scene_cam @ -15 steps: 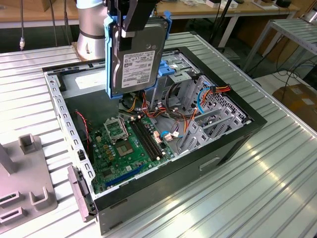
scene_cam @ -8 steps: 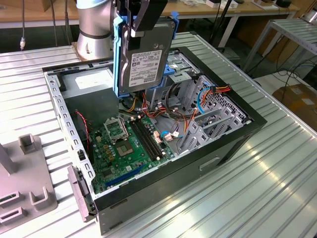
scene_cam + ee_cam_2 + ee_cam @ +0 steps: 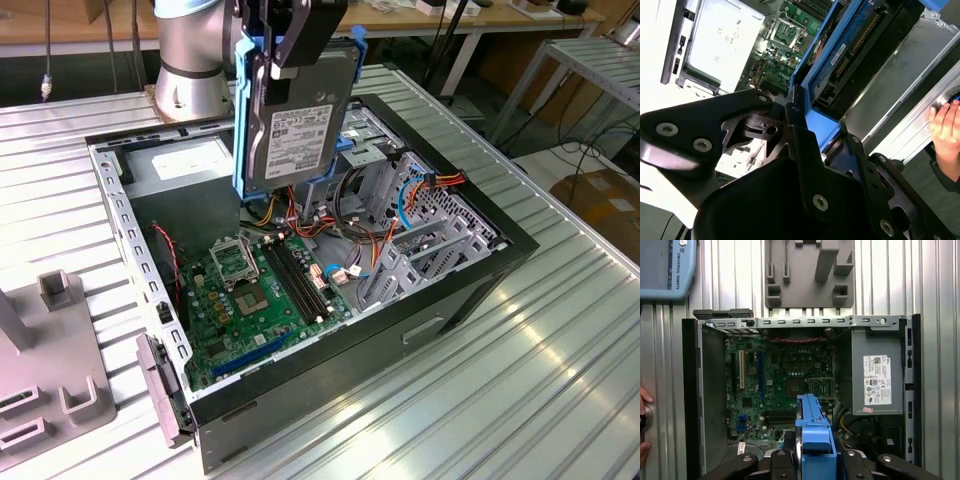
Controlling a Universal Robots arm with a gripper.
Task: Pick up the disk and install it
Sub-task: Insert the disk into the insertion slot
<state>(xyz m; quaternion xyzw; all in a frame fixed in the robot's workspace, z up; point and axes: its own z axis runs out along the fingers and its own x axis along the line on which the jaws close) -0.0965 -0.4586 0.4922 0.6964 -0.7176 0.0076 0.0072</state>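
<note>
The disk, dark grey with a white label and blue side rails, hangs upright above the open computer case. My gripper is shut on its upper edge, its black fingers clamping the disk's flat faces. In the second wrist view the disk shows its circuit-board side, framed in blue. In the first wrist view its blue rail points down over the green motherboard. The disk is clear of the case and touches nothing in it.
Inside the case lie the motherboard, a grey power supply box, a metal drive cage and loose coloured cables. A grey fixture stands beside the case. A person's hand rests near the case's edge.
</note>
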